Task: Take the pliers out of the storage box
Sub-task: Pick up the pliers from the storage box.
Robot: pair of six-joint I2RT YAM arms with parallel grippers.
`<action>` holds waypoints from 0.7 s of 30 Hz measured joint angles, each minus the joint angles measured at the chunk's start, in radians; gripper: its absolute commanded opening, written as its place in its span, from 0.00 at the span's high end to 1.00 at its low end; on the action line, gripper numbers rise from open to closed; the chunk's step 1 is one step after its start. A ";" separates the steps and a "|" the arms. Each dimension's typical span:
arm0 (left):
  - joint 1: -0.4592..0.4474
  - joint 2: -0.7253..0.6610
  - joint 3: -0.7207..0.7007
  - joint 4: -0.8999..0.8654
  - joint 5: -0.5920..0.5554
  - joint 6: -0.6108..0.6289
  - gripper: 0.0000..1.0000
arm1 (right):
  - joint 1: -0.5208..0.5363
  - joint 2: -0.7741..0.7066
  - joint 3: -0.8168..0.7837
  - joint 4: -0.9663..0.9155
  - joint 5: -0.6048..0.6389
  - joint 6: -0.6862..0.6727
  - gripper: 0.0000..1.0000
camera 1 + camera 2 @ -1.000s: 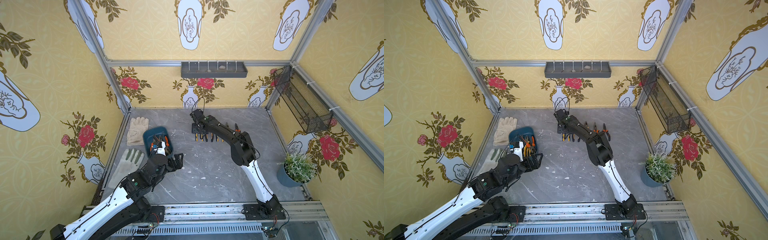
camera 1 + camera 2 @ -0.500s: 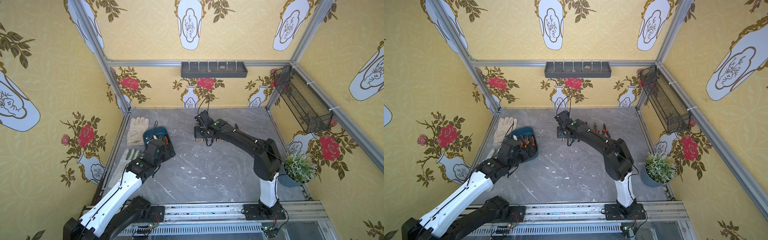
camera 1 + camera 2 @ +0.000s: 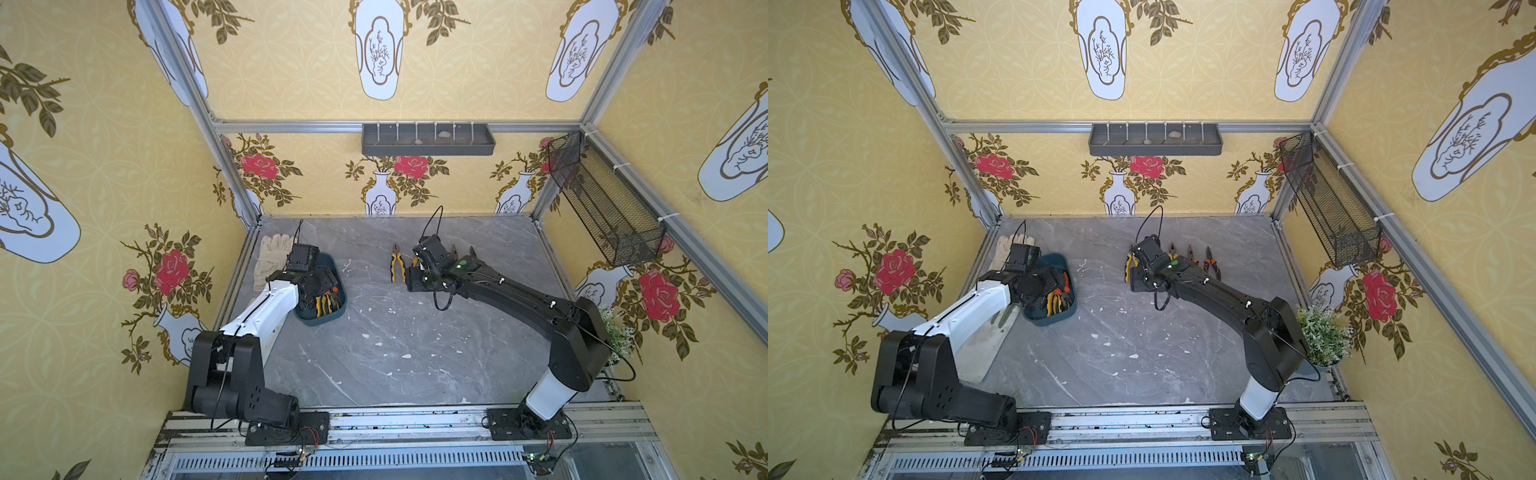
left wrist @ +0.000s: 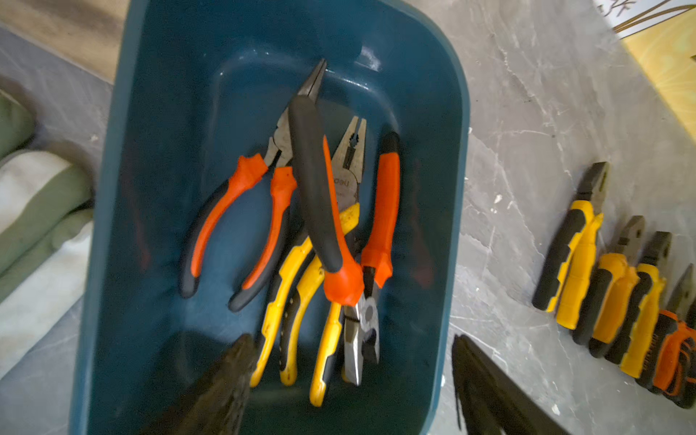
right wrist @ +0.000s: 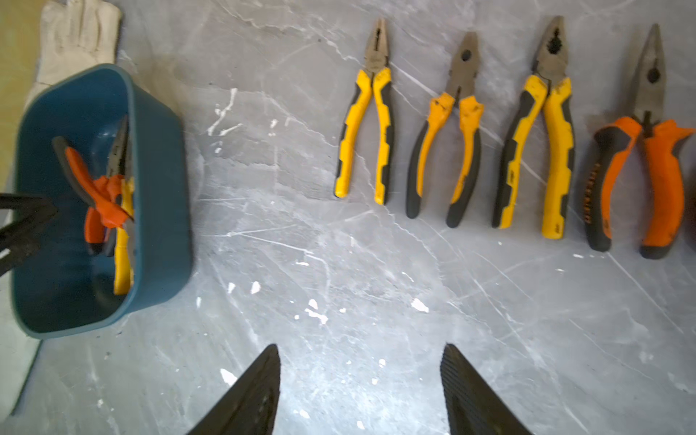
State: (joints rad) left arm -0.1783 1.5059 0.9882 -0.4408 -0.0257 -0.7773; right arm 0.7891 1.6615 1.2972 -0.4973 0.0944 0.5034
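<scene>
The teal storage box [image 3: 320,319] [image 3: 1045,320] stands at the table's left with several pliers [image 4: 241,211] heaped in it, orange-handled and yellow-handled. My left gripper [image 4: 352,361] [image 3: 320,287] hangs open over the box's middle. Both its fingers are above the box [image 4: 457,188], within the rim; it holds nothing. Several more pliers [image 5: 363,132] [image 3: 397,268] lie in a row on the table. My right gripper [image 5: 361,350] [image 3: 1136,279] stands open over bare table, in front of that row.
A white glove [image 3: 272,257] lies behind the box and a second glove [image 3: 1000,332] lies under my left arm. A potted plant [image 3: 1323,332] stands at the right edge. A wire basket [image 3: 602,208] and a grey tray [image 3: 428,139] hang on the walls.
My left gripper has reached forward and come down over the box, its jaws narrowing a little. My right gripper has drawn back from the row of pliers, empty.
</scene>
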 measured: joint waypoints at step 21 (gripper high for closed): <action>0.009 0.174 0.054 0.043 -0.008 0.009 0.66 | -0.068 -0.075 -0.150 0.040 -0.074 0.006 0.33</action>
State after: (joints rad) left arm -0.1696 1.6802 1.0420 -0.3973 -0.0334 -0.7681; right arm 0.7216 1.5867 1.1469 -0.4568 0.0204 0.5091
